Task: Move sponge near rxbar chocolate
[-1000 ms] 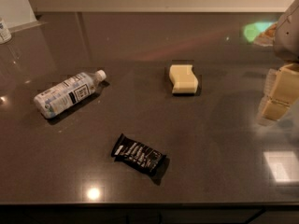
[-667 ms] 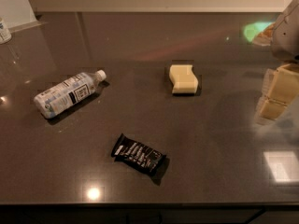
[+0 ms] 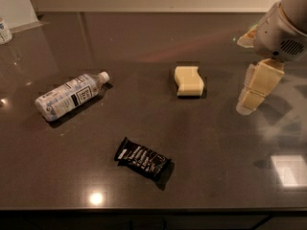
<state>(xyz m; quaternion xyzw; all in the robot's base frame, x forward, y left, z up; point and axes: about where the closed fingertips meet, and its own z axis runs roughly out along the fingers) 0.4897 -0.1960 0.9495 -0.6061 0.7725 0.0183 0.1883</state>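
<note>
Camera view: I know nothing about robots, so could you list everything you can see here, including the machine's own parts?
sponge: one, pale yellow, middle of the table.
bar: one, black with white lettering, lying flat near the front.
bottle: one, clear with a label, on its side at the left.
container: one, whitish, cut off by the far left edge.
table: one, dark grey and glossy, under everything.
arm: one, white, upper right.
claw: one, cream, at the right, apart from the sponge.
</note>
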